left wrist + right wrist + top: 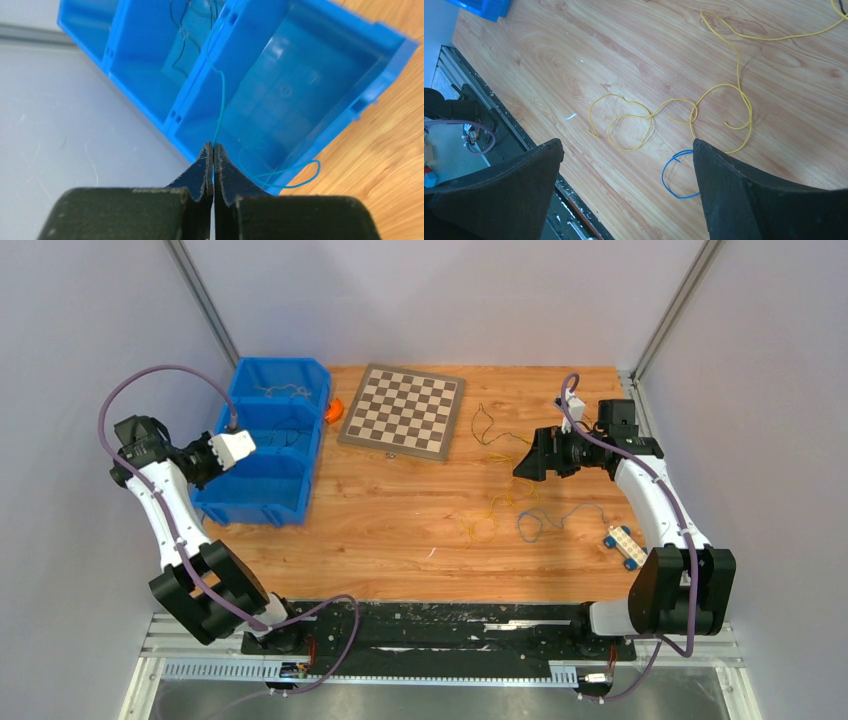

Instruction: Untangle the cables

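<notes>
The left gripper (pixel 213 147) pinches a thin teal wire (pixel 222 95) that trails ahead into the blue plastic bin (pixel 285 90); pulling could snag it on the divider (pixel 197 75). The right gripper (pixel 626 145) gapes above looped yellow wires (pixel 738 70) lying just ahead of it.

Open tabletop (pixel 380 520) lies between the blue bin (pixel 255 485) and the yellow cables (pixel 490 512), chessboard (pixel 402 411) beyond.
</notes>
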`<move>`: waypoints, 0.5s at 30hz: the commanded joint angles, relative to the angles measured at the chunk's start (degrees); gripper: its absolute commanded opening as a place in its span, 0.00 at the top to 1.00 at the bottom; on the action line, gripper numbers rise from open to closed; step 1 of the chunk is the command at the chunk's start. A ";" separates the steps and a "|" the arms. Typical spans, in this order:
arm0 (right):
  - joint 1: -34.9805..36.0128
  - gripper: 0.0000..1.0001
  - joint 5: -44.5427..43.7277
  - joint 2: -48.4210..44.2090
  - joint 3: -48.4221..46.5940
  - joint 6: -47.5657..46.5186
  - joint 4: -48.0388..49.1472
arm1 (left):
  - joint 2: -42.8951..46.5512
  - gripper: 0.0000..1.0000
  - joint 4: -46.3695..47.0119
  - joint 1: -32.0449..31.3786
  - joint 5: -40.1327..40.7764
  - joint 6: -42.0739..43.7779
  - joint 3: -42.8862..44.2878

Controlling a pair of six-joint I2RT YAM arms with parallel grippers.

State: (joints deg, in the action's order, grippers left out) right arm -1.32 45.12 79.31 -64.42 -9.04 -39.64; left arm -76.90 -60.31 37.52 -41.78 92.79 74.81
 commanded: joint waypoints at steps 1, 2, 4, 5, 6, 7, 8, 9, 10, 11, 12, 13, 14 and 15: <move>-0.17 0.00 1.11 -1.78 0.26 0.60 1.99 | -1.30 1.00 5.94 -0.43 8.90 -0.79 2.32; -0.17 0.00 1.06 -1.73 0.26 0.60 2.02 | -1.84 1.00 6.45 -0.47 9.96 -0.56 2.00; -0.24 0.00 0.98 -1.66 0.19 0.60 1.85 | -2.53 1.00 7.97 -0.80 12.92 -0.56 1.45; -0.18 0.00 0.87 -1.57 0.11 0.60 1.88 | -2.67 1.00 9.87 -0.85 14.48 -0.97 1.25; -0.21 0.00 0.86 -1.61 0.09 0.60 1.88 | -3.00 1.00 11.10 -0.90 15.30 -2.05 0.90; -0.18 0.00 0.78 -1.64 0.16 0.60 1.90 | -3.30 1.00 12.85 -0.94 17.08 -2.77 0.79; -0.18 0.00 0.68 -1.77 0.24 0.60 1.90 | -4.01 1.00 13.56 -0.95 17.96 -3.93 0.89; -0.17 0.00 0.71 -1.81 0.33 0.60 1.91 | -4.38 1.00 14.33 -0.91 20.03 -4.59 1.06; -0.17 0.00 0.60 -1.80 0.41 0.60 1.91 | -4.96 1.00 14.78 -0.84 20.88 -5.06 1.25; -0.17 0.00 0.67 -1.70 0.44 0.60 1.87 | -5.16 1.00 16.21 -0.75 22.38 -5.97 1.23; -0.22 0.00 0.71 -1.57 0.36 0.60 1.89 | -5.42 1.00 16.86 -0.68 22.76 -6.32 1.27; -0.20 0.00 0.79 -1.42 0.29 0.64 1.93 | -5.48 1.00 18.38 -0.51 23.42 -7.10 1.16; -0.18 0.00 0.90 -1.24 0.12 0.64 1.92 | -5.59 1.00 18.87 -0.49 23.66 -7.36 1.09; -0.17 0.00 0.99 -1.10 -0.03 0.68 1.90 | -5.61 1.00 18.77 -0.46 23.14 -7.56 1.20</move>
State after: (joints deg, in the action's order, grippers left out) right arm -1.32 45.10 79.31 -64.42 -9.04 -39.62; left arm -82.41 -46.50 36.82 -21.61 88.33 74.85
